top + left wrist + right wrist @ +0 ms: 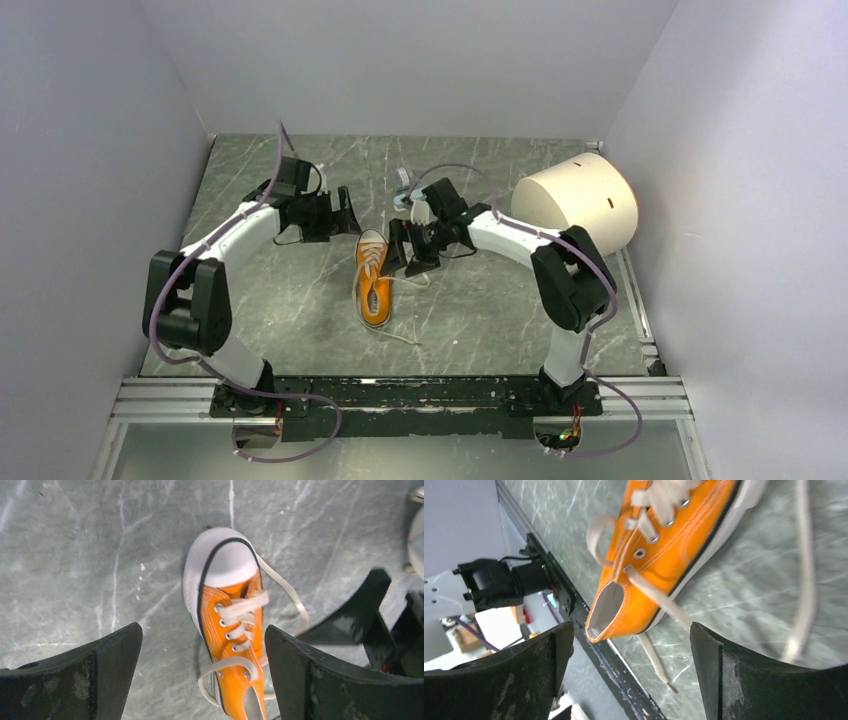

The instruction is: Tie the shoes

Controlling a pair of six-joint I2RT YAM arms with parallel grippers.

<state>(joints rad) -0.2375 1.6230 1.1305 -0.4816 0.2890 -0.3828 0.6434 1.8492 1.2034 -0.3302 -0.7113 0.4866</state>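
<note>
A small orange sneaker [374, 283] with white sole and toe cap lies mid-table, toe pointing away from the arm bases; it also shows in the left wrist view [235, 645] and the right wrist view [664, 560]. Its cream laces [242, 611] are loose; one end trails on the table in the right wrist view [656, 660], another runs right of the toe [292, 597]. My left gripper [350, 212] is open and empty, just left of the toe. My right gripper [398, 248] is open and empty, close to the shoe's right side.
A large cream cylinder [580, 205] lies on its side at the back right. A small pale object [404, 182] sits behind the right gripper. Grey walls close the table on three sides; a black rail [400, 392] runs along the front edge.
</note>
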